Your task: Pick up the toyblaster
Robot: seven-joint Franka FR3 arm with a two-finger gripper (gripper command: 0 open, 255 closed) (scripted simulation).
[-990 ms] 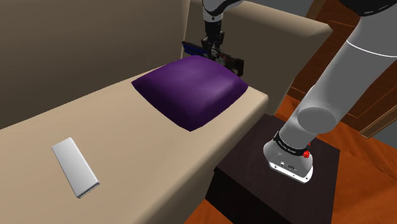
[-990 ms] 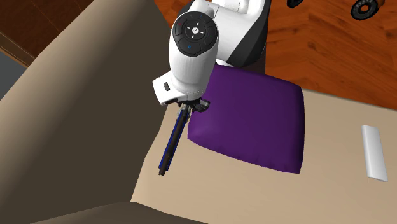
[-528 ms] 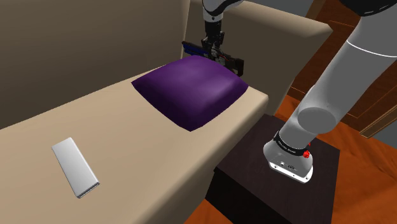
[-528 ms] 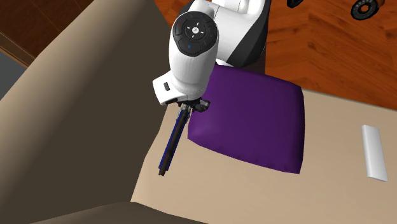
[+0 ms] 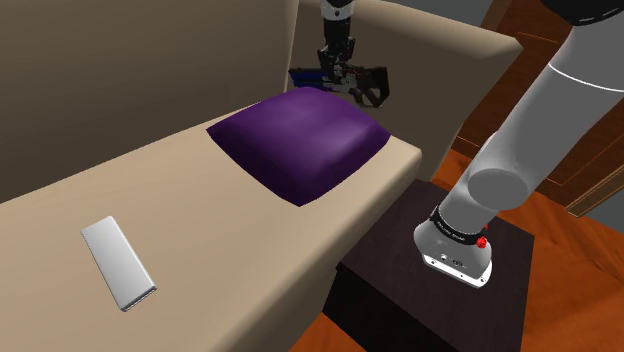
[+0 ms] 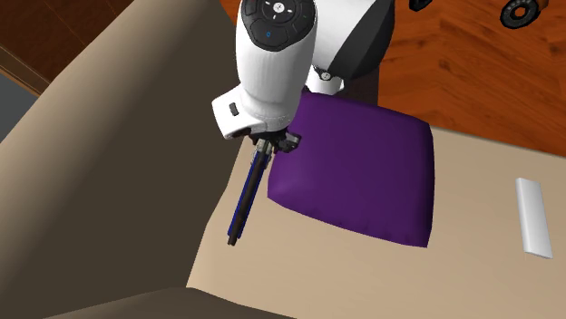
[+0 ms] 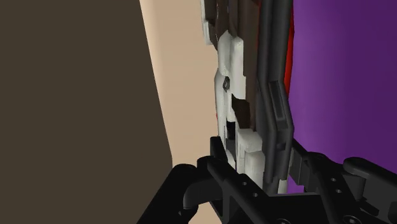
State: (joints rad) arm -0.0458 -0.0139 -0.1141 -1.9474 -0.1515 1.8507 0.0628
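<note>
The toy blaster (image 5: pixel 345 82) is a long dark piece with blue trim, held in the air behind the purple cushion (image 5: pixel 298 140). My gripper (image 5: pixel 338 72) is shut on it near its middle and hangs from straight above. In the second exterior view the toy blaster (image 6: pixel 247 198) points down along the sofa armrest, beside the cushion (image 6: pixel 363 168), with the gripper (image 6: pixel 266 149) clasping it near its middle. In the wrist view the blaster (image 7: pixel 251 102) shows white, brown and black parts clamped between the gripper (image 7: pixel 257 181) fingers, with purple cushion (image 7: pixel 343 76) beside it.
A beige sofa seat (image 5: pixel 190 220) carries the cushion, with a tall backrest (image 5: pixel 120 70) and an armrest (image 5: pixel 440 70) close behind the gripper. A flat grey remote-like slab (image 5: pixel 118 262) lies near the shoulder view's left. The dark stand (image 5: pixel 430 290) sits on a wooden floor.
The gripper has risen with the toy blaster, which now sits higher above the seat behind the cushion and has tilted slightly.
</note>
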